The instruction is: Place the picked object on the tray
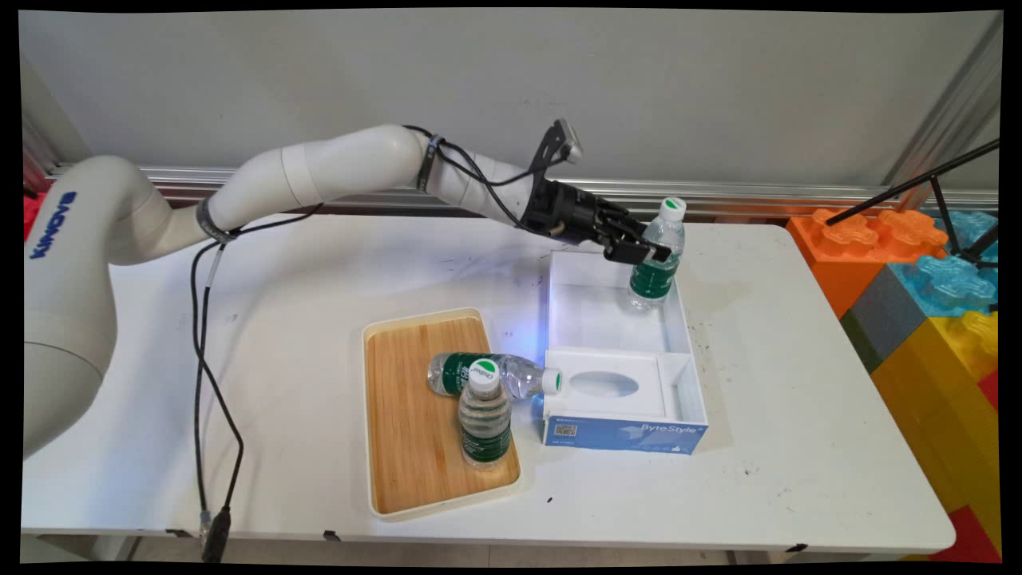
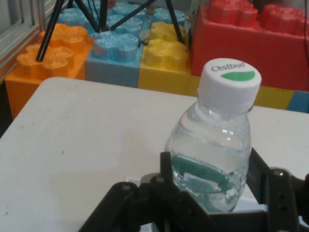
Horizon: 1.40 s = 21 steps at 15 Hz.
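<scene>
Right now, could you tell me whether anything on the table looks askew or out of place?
One water bottle lies on its side, its base on the wooden tray and its cap end reaching over the rim to the white box. The bottle in front of it stands upright, as does the one the gripper holds.

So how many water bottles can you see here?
3. One bottle stands in the white box, held by the pincer; one stands on the wooden tray; one lies across the tray's edge.

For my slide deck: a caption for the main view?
Gripper shut on a water bottle standing in a white box; two bottles on the wooden tray.
</scene>
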Available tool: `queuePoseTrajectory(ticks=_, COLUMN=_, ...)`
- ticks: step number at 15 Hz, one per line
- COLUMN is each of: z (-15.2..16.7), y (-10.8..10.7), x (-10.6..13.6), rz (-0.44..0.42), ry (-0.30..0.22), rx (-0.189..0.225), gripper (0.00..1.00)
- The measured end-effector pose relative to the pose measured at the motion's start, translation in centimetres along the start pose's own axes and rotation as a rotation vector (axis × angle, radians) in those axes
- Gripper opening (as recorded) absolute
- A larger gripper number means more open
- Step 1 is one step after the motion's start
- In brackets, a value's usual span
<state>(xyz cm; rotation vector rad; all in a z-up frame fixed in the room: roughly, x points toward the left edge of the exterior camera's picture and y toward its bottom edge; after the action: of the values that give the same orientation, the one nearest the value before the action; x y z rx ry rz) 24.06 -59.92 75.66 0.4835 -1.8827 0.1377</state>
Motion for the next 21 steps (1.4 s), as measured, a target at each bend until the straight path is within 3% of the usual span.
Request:
queuePoseTrajectory(ticks=9, z=-4.1, y=1.6, x=2.5, rz=-0.015, ry=0.01, rx=0.001, gripper=0.0)
queuePoseTrajectory(ticks=21, z=-11.4, y=4.0, x=3.5, rz=-0.059, ry=-0.023, rx=0.001, gripper=0.0)
